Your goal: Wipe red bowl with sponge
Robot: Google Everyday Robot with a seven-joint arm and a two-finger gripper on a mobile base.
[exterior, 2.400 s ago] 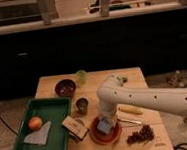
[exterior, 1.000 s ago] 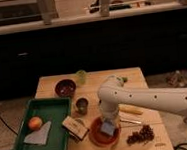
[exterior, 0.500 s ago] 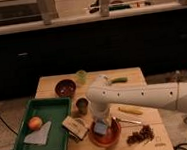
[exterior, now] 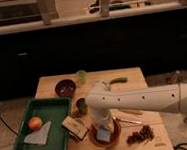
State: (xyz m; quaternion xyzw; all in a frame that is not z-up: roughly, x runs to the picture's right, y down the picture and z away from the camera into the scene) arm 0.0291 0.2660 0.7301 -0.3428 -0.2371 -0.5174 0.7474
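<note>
Gripper (exterior: 103, 124), set over sponge (exterior: 102, 135) inside red bowl (exterior: 115, 136) near table (exterior: 135, 80) front edge, hold on sponge cannot be told: sideways wiping pressure may shove the bowl against tan block (exterior: 75, 127) or overboard.

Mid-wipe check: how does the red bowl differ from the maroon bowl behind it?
The red bowl is wider, shallower and orange-red; the maroon bowl is smaller, deeper and darker. The red bowl holds the sponge, with the gripper down over it; the maroon bowl stands apart, farther back, with nothing touching it. Both are round and upright.
</note>
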